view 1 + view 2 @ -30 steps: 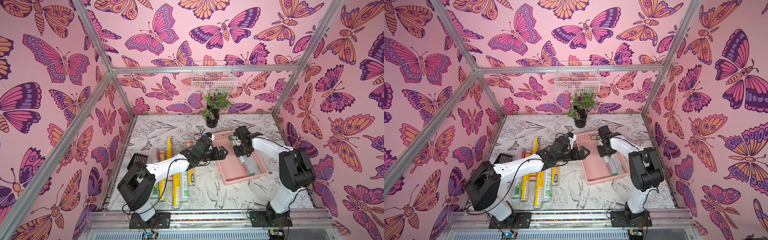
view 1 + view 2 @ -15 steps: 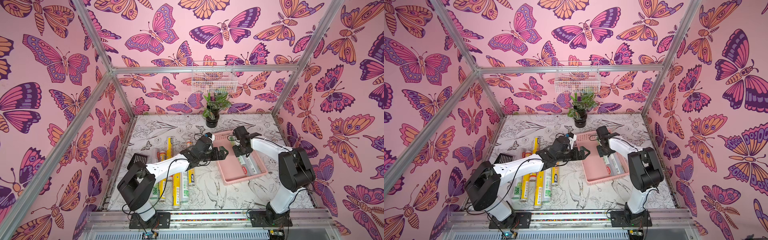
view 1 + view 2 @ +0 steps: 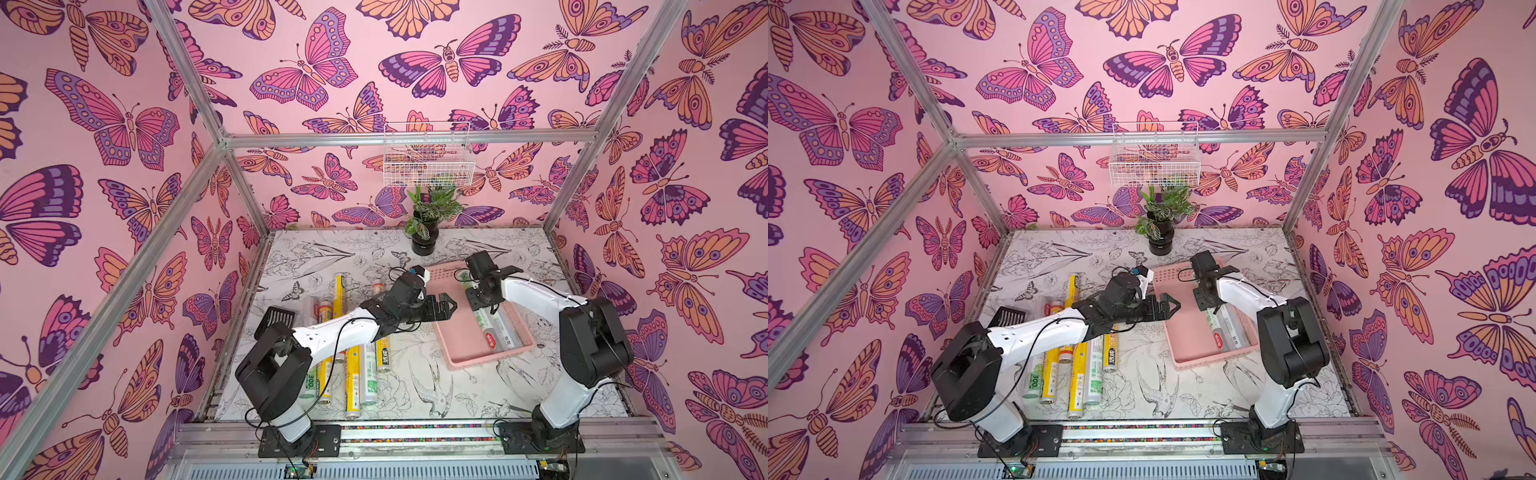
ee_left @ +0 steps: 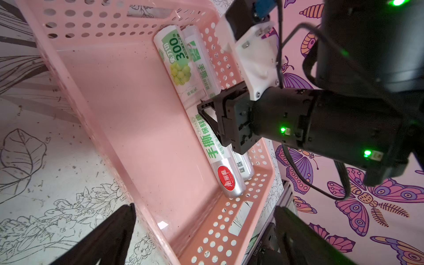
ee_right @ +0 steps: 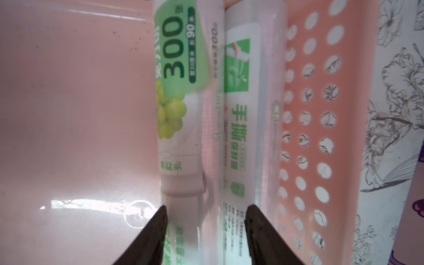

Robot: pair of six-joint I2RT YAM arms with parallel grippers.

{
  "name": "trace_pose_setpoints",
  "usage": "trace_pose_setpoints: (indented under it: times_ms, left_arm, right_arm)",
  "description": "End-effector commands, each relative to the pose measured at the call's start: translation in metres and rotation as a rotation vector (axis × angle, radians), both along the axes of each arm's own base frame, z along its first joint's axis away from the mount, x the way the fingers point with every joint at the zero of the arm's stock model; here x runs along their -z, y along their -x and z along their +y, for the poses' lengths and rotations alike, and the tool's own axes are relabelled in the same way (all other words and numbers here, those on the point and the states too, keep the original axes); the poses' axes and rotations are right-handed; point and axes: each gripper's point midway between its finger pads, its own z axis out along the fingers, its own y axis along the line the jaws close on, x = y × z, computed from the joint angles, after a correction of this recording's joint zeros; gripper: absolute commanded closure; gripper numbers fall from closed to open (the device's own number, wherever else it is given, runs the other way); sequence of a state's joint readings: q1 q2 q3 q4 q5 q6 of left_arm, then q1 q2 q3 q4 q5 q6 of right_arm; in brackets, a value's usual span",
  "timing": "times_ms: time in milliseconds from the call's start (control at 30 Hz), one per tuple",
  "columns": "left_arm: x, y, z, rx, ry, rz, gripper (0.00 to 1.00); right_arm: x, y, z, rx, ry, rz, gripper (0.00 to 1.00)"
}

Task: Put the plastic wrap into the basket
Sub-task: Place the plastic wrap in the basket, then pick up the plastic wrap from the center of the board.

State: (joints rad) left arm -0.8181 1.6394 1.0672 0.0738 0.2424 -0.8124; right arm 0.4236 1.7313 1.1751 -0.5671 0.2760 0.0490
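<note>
Right pincer (image 5: 205,207) has loosened its jaws; they stand a little apart over a white-and-green roll (image 5: 179,91) lying flat in the pink basket (image 5: 68,114), beside another roll (image 5: 243,128). Drop-off looks done; next, lift up. Left pincer (image 4: 203,211), spread wide and empty, waits nearby; more rolls (image 3: 353,374) lie behind it.

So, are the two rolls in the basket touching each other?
Touching. Right wrist view shows the grape-print roll flush against the other roll, no gap.
</note>
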Motion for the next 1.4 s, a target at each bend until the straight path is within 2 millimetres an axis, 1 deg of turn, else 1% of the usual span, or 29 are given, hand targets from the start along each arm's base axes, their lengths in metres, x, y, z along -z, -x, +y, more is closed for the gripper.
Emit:
trace_pose_setpoints:
  times_ms: [0, 67, 100, 167, 333, 467, 600, 633, 667, 767, 867, 933, 1000, 1133, 1367]
  left_arm:
    - [0.002, -0.002, 0.010, -0.018, -0.026, -0.013, 0.00]
    - [0.001, -0.004, 0.016, -0.038, -0.034, -0.022, 0.00]
    - [0.000, -0.005, 0.019, -0.049, -0.037, -0.029, 0.00]
    - [0.000, -0.007, 0.028, -0.076, -0.049, -0.042, 0.00]
    - [0.002, -0.011, 0.063, -0.191, -0.095, -0.076, 0.01]
    - [0.003, -0.012, 0.098, -0.284, -0.123, -0.085, 0.03]
    - [0.008, -0.007, 0.136, -0.377, -0.146, -0.087, 0.04]
    - [0.004, -0.005, 0.145, -0.396, -0.140, -0.096, 0.05]
    - [0.005, -0.003, 0.153, -0.410, -0.147, -0.094, 0.05]
    - [0.013, 0.006, 0.178, -0.459, -0.173, -0.081, 0.07]
    - [0.019, 0.015, 0.199, -0.504, -0.188, -0.065, 0.07]
    - [0.020, 0.020, 0.210, -0.533, -0.183, -0.067, 0.07]
    - [0.021, 0.024, 0.218, -0.557, -0.176, -0.075, 0.07]
    - [0.021, 0.026, 0.221, -0.563, -0.175, -0.081, 0.06]
    - [0.025, 0.024, 0.216, -0.545, -0.180, -0.058, 0.05]
  right_arm:
    - [-0.028, 0.001, 0.003, 0.048, -0.086, -0.078, 0.42]
    - [-0.042, 0.004, 0.009, 0.064, -0.161, -0.109, 0.42]
    - [-0.053, 0.006, 0.013, 0.076, -0.212, -0.133, 0.42]
    - [-0.067, 0.010, 0.025, 0.086, -0.327, -0.155, 0.43]
    - [-0.099, 0.027, 0.063, 0.096, -0.659, -0.197, 0.44]
    - [-0.114, 0.041, 0.092, 0.071, -0.790, -0.193, 0.45]
    - [-0.123, 0.054, 0.129, 0.017, -0.836, -0.180, 0.46]
    - [-0.122, 0.057, 0.139, 0.005, -0.839, -0.175, 0.47]
    - [-0.123, 0.060, 0.148, -0.009, -0.842, -0.172, 0.48]
    - [-0.117, 0.070, 0.178, -0.051, -0.849, -0.136, 0.49]
    - [-0.104, 0.078, 0.205, -0.076, -0.824, -0.088, 0.49]
    - [-0.093, 0.082, 0.220, -0.088, -0.798, -0.061, 0.50]
    - [-0.076, 0.085, 0.233, -0.085, -0.763, -0.023, 0.51]
    - [-0.053, 0.085, 0.251, -0.087, -0.721, 0.027, 0.53]
    - [-0.021, 0.086, 0.278, -0.098, -0.680, 0.109, 0.54]
